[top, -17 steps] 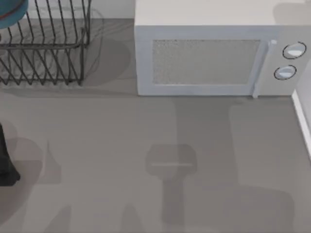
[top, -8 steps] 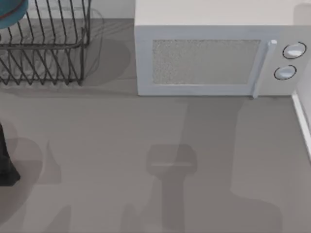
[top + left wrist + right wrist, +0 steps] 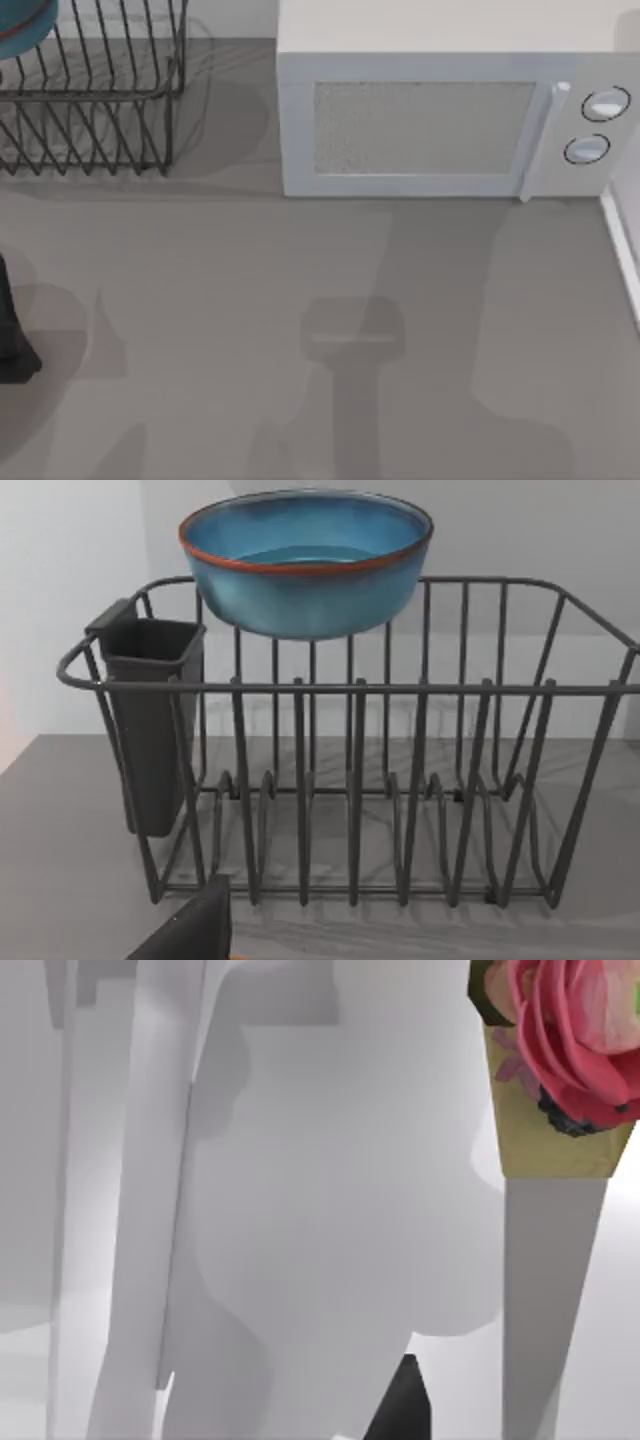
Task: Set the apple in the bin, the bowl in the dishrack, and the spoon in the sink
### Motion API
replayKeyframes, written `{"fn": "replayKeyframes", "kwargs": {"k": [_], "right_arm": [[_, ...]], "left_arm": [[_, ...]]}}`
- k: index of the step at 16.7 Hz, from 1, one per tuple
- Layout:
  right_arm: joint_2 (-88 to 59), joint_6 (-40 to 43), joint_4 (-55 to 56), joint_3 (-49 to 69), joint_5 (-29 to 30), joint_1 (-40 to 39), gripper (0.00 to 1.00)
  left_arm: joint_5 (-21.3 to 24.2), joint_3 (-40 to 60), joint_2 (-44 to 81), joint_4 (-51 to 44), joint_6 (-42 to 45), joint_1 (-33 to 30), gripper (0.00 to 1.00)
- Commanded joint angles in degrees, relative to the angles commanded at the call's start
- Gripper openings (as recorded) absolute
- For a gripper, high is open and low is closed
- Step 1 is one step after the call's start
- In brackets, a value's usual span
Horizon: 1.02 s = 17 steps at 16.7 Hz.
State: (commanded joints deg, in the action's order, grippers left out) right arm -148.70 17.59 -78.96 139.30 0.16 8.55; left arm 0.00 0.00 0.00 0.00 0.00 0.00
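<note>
The bowl [image 3: 305,565], teal-blue with a reddish-brown rim, stands upright high at the far side of the black wire dishrack [image 3: 350,780], level with its top rim. In the top view a sliver of the bowl [image 3: 22,28] shows over the dishrack [image 3: 95,100] at the back left. One dark finger [image 3: 190,930] of my left gripper shows well off-centre, short of the rack, with nothing held. My left arm [image 3: 10,335] is at the table's left edge. A dark tip [image 3: 400,1405] of my right gripper shows against white surfaces. The apple, spoon, bin and sink are out of view.
A white microwave [image 3: 440,110] stands at the back, right of the rack. A dark utensil holder [image 3: 150,720] hangs on one end of the rack. A white raised edge [image 3: 622,250] borders the table's right side. Pink-red flowers in a gold holder show near the right wrist.
The broad shadow on the table's right half has slid slightly to the right. The rack, the bowl and the left arm have stayed still.
</note>
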Motion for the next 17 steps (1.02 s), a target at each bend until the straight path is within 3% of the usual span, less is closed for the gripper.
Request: {"fn": "replayKeyframes", "kwargs": {"k": [12,17], "right_arm": [[0.0,0.0,0.0,0.0,0.0,0.0,0.98],[0.0,0.0,0.0,0.0,0.0,0.0,1.0]], "left_arm": [[0.0,0.0,0.0,0.0,0.0,0.0,1.0],[0.0,0.0,0.0,0.0,0.0,0.0,1.0]]}}
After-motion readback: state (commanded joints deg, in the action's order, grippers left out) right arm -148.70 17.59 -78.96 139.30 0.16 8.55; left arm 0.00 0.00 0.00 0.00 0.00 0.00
